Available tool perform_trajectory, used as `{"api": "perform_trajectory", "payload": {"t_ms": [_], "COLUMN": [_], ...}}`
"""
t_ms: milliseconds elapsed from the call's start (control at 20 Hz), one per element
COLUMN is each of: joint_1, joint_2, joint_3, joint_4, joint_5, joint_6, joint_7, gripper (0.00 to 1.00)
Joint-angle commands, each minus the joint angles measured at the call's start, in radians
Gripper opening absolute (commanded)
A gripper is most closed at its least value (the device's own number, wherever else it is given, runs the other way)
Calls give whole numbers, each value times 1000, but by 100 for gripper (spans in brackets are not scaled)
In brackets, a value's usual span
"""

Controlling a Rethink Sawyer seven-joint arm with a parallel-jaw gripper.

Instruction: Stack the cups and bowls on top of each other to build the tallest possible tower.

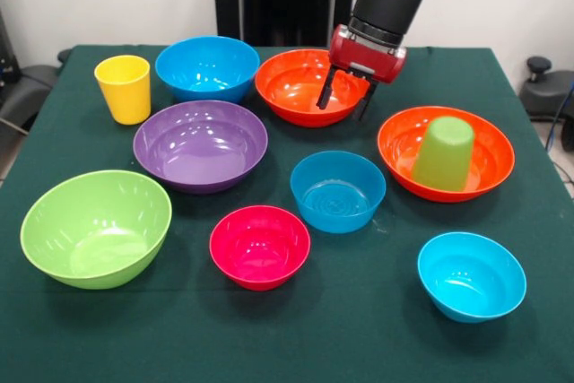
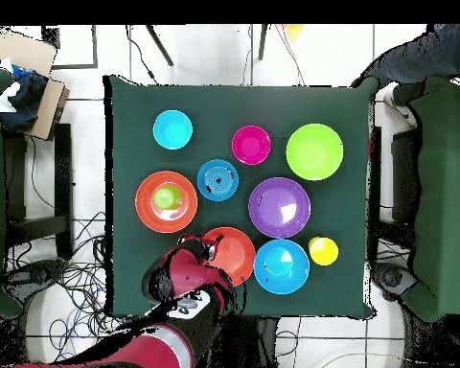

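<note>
**A:** Read me the table left to right from the front view.

**B:** You have the lime green bowl (image 1: pixel 96 227) near left, the yellow cup (image 1: pixel 124 87) far left, then the purple bowl (image 1: pixel 200 144), a large blue bowl (image 1: pixel 207 67) behind it, the pink-red bowl (image 1: pixel 259 246), a mid blue bowl (image 1: pixel 337 190), one orange bowl (image 1: pixel 300 85) at the far side, a second orange bowl (image 1: pixel 408 145) on the right with the green cup (image 1: pixel 443 153) upside down inside it, and the small cyan bowl (image 1: pixel 471 275) near right. No tower stands yet beyond that cup in its bowl.

**A:** And the gripper (image 1: pixel 345 100)?

**B:** Its fingers are spread apart and empty, hanging over the far orange bowl's right rim. If you mean to grasp there, I'd straddle the wall squarely, one finger inside and one outside, since glossy plastic probably slips.

**A:** What does the overhead view add?

**B:** It gives you the true spacing between bowls, and the gripper is visible there too; the front view shows the fingers more clearly.
</note>
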Motion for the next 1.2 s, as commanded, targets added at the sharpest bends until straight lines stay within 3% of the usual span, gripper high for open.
{"api": "perform_trajectory", "payload": {"t_ms": [50,1200], "joint_1": [16,10], "joint_2": [26,19], "joint_3": [68,67], "joint_4": [-51,-61], "joint_5": [46,42], "joint_6": [10,33], "joint_7": [172,160], "gripper": [100,100]}}
